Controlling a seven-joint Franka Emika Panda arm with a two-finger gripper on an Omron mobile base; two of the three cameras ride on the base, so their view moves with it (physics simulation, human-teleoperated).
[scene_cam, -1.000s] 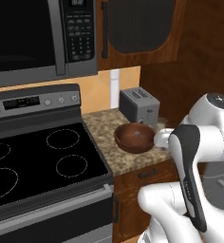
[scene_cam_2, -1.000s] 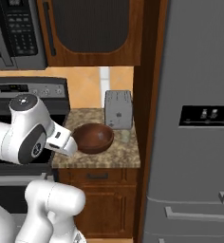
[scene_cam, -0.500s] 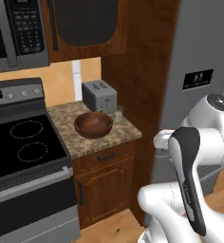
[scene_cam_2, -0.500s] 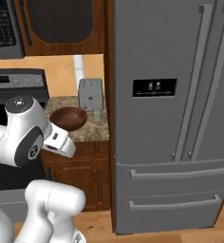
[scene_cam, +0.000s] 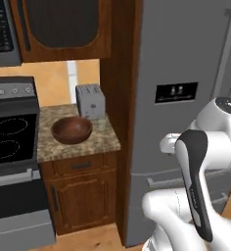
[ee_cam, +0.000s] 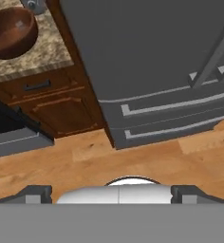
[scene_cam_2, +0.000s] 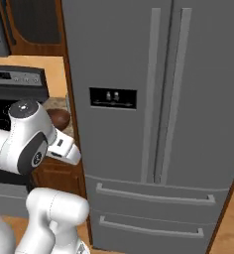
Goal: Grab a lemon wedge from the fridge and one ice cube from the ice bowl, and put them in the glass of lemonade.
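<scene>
Kitchen scene, rendered: wood floor, dark cabinets, speckled granite worktop wedged between a black stove and the fridge. Fridge stands shut, both French doors closed, long vertical handles meeting at the centre seam, black dispenser panel on the left door, two drawers below. Ice bowl sits on the worktop just in front of the silver toaster; its contents cannot be made out, and the glass of lemonade is not identified. Claw points down at the floor before the fridge drawers; fingertips sit wide apart at the hand view's lower corners, spread and empty. Judged step: approach to the fridge, lemon wedge not yet fetched. Next move calls for raising the claw to a door handle and pulling that door open.
</scene>
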